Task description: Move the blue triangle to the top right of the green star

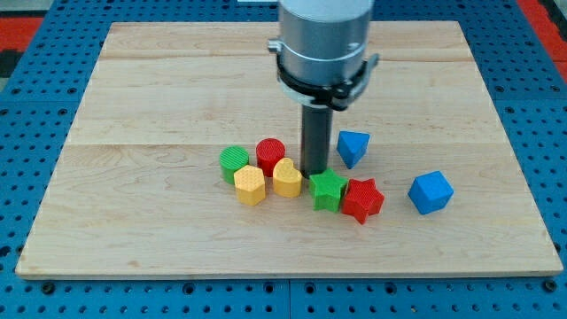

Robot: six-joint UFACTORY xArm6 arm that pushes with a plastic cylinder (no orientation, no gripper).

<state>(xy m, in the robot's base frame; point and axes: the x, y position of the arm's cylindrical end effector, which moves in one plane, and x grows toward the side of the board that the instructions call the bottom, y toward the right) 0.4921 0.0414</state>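
- Blue triangle [353,147], centre-right: probably light, rigid, slides easily.
- My tip [315,171], fingerless rod, sits left of it, above green star [328,190].
- Push a flat face.

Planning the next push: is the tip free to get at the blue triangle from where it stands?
Probably yes. My tip sits just left of the blue triangle, with bare board between them; the green star lies just below the tip, not between.

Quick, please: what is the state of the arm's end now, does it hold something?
My tip: holds nothing; just above the green star, left of the blue triangle.
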